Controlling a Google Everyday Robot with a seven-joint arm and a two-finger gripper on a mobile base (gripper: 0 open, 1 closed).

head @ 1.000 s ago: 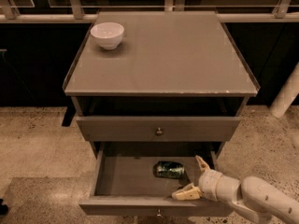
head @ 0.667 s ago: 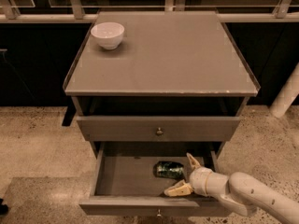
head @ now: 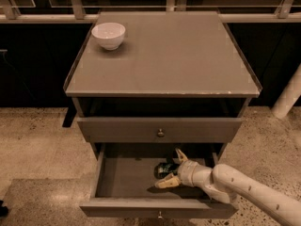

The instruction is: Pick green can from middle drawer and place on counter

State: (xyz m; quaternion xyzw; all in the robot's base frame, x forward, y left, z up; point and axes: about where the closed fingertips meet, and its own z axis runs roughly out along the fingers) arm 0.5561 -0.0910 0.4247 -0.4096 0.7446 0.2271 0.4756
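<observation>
The green can (head: pixel 164 168) lies on its side in the open middle drawer (head: pixel 122 207), right of centre on the drawer floor. My gripper (head: pixel 171 169) reaches into the drawer from the lower right. It is open, with one pale finger (head: pixel 180 155) behind the can and the other (head: pixel 164 182) in front of it. The fingers flank the can's right end, and I cannot tell whether they touch it. The grey counter (head: pixel 178 55) above carries only a white bowl.
The white bowl (head: pixel 108 35) stands at the counter's back left corner. The upper knobbed drawer (head: pixel 160 130) is slightly pulled out above the open one. A railing (head: pixel 155 17) runs behind the cabinet, and a white post (head: pixel 289 98) stands at the right. Speckled floor surrounds the cabinet.
My gripper has moved left, deeper into the drawer, so its open fingers now sit on either side of the can. The can has not moved.
</observation>
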